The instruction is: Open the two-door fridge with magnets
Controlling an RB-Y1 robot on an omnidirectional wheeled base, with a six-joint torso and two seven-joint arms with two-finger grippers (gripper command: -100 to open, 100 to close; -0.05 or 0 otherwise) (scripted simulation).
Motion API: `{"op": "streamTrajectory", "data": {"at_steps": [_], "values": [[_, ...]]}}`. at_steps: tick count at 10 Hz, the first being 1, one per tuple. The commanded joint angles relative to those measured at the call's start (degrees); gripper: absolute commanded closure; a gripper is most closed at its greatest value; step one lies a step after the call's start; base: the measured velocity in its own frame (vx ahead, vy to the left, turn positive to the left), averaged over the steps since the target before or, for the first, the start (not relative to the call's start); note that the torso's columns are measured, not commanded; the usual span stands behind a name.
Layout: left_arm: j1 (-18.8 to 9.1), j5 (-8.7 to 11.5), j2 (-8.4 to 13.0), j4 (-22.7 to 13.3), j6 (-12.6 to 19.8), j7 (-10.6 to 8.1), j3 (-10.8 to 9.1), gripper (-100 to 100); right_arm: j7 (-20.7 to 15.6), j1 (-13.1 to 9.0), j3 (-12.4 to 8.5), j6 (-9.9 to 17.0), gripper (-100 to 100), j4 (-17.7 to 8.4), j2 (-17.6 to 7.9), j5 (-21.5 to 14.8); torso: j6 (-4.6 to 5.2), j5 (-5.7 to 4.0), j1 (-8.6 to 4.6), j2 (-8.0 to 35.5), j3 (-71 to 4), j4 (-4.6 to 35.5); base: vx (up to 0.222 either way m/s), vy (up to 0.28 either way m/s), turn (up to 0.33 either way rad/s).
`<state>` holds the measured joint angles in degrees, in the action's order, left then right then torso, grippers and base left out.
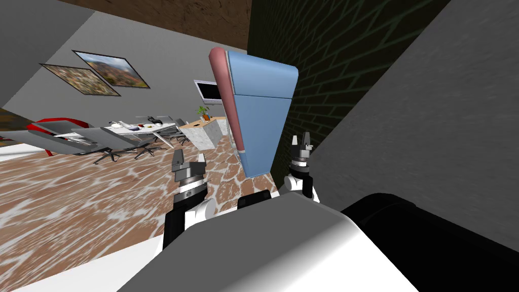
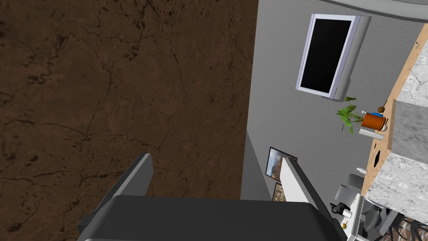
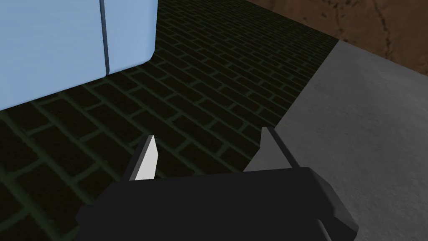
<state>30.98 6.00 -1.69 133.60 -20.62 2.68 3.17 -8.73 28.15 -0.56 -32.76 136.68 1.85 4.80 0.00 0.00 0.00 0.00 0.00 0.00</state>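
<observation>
The fridge (image 1: 263,116) stands ahead against a dark brick wall (image 1: 344,61). I see its light blue side, split by a seam into two sections, and its pinkish-red front edge (image 1: 227,96), which faces left. My right gripper (image 1: 301,139) is open, just right of the fridge's lower corner and apart from it. In the right wrist view its fingers (image 3: 146,161) point at the brick wall, with the blue fridge (image 3: 62,42) beyond and off to one side. My left gripper (image 1: 188,161) is open and empty, raised left of the fridge; its own view also has it (image 2: 215,178) open.
A plain grey wall (image 1: 431,132) runs close along my right. Left of the fridge are a marble-sided counter (image 1: 205,133) with a potted plant (image 1: 204,112), a wall screen (image 1: 209,91), and a white table (image 1: 139,129) with grey chairs. Brown stone floor (image 1: 76,192) lies open to my left.
</observation>
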Motion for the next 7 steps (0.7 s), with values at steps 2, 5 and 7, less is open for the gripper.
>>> {"op": "streamTrajectory", "data": {"at_steps": [2, 5, 7], "values": [[0.0, 0.0, 0.0, 0.0, 0.0, 0.00, 0.00, 0, 0.0, 0.0, 0.0, 0.0, 0, 0.0, 0.0, 0.0, 0.00, 0.00, 0.00, 6.0, -12.0, 6.0, 0.000, 0.000, 0.000], [0.0, 0.0, 0.0, 0.0, 0.0, 0.00, 0.00, 0, 0.0, 0.0, 0.0, 0.0, 0, 0.0, 0.0, 0.0, 0.00, 0.00, 0.00, 18.5, -36.9, 18.5, 0.000, 0.000, 0.000], [0.0, 0.0, 0.0, 0.0, 0.0, 0.00, 0.00, 0, 0.0, 0.0, 0.0, 0.0, 0, 0.0, 0.0, 0.0, 0.00, 0.00, 0.00, 26.9, -53.8, 26.9, 0.000, 0.000, 0.000]]}}
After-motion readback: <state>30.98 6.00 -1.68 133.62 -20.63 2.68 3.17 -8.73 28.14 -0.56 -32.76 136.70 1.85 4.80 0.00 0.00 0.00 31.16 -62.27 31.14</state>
